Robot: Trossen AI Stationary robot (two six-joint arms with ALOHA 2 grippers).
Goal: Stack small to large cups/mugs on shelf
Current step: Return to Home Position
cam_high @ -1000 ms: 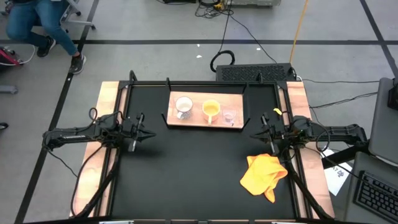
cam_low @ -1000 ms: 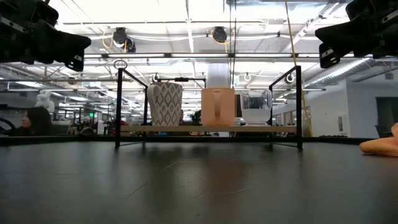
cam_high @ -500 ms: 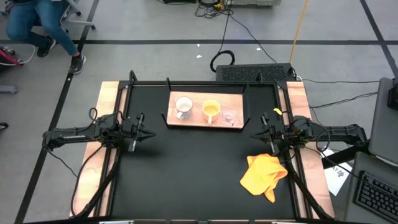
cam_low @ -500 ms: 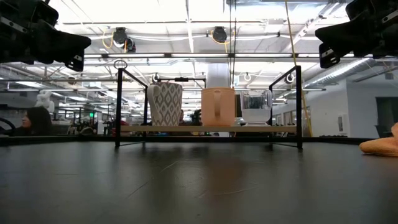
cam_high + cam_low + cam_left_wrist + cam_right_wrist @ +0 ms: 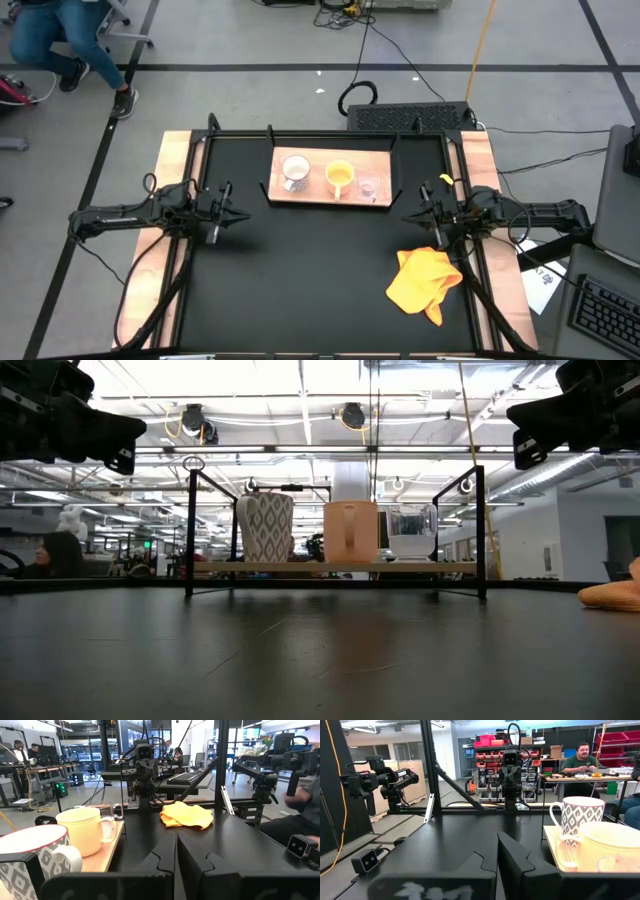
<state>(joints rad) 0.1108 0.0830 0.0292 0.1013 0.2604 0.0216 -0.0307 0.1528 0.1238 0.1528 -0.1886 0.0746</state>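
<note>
Three vessels stand in a row on the light-wood shelf (image 5: 330, 190) at the table's far middle. The white patterned mug (image 5: 295, 172) is on the left, the orange-yellow mug (image 5: 340, 177) in the middle, and the small clear glass cup (image 5: 368, 186) on the right. In the low view, white mug (image 5: 265, 528), yellow mug (image 5: 350, 531) and glass cup (image 5: 410, 532) all stand upright on their bases. My left gripper (image 5: 240, 215) hovers shut near the table's left side, and my right gripper (image 5: 408, 220) hovers shut near its right side. Both point at the table's middle, well short of the shelf.
An orange-yellow cloth (image 5: 425, 283) lies crumpled on the table's near right, close below my right gripper. Black bracket posts (image 5: 190, 530) rise at the shelf's ends. Bare black tabletop (image 5: 310, 270) spreads between the arms and in front of the shelf. People sit in the room beyond.
</note>
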